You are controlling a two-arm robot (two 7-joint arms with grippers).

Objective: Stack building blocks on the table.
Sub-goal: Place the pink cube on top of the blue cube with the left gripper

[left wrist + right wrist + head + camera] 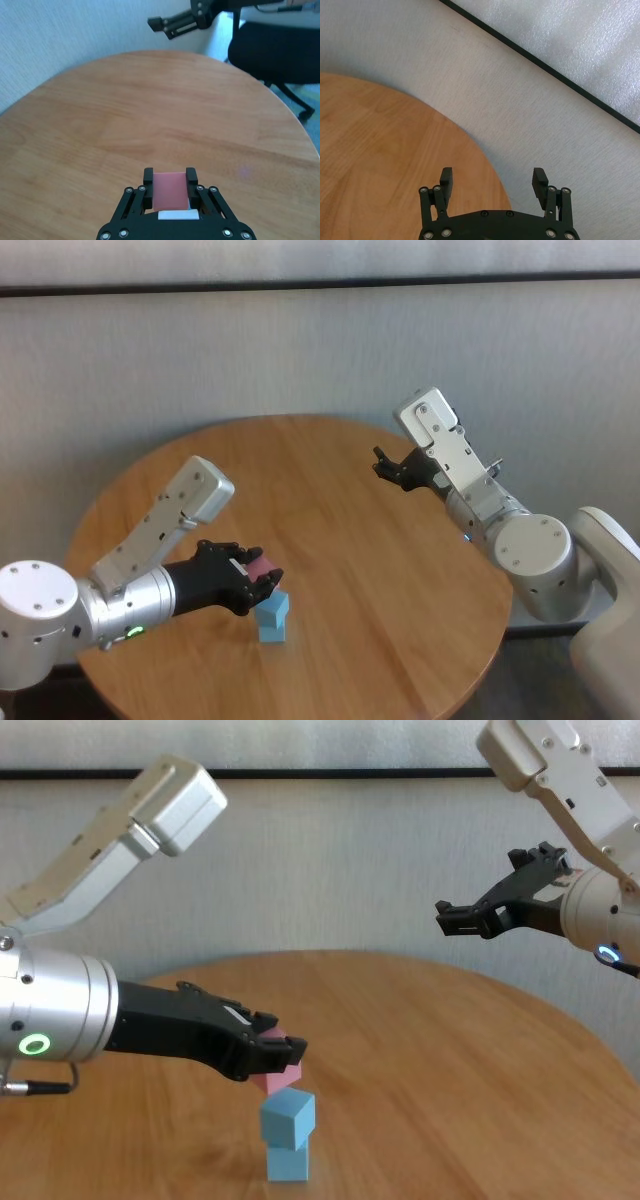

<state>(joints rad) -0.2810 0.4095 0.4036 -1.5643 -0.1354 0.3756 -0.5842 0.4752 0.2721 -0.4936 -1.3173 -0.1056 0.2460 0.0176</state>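
Two light blue building blocks (288, 1138) stand stacked on the table (380, 570) near its front; the upper one (273, 611) sits slightly turned on the lower. My left gripper (285, 1055) is shut on the pink block (169, 190) and holds it just above the top of the blue stack, slightly to the left of it. The pink block (262, 571) shows between the black fingers (191, 176). My right gripper (493, 181) hangs open and empty above the table's far right edge, well away from the blocks.
A pale wall runs behind the round table. A black office chair (280, 45) stands beyond the table's right side. The right gripper (176, 22) shows far off in the left wrist view.
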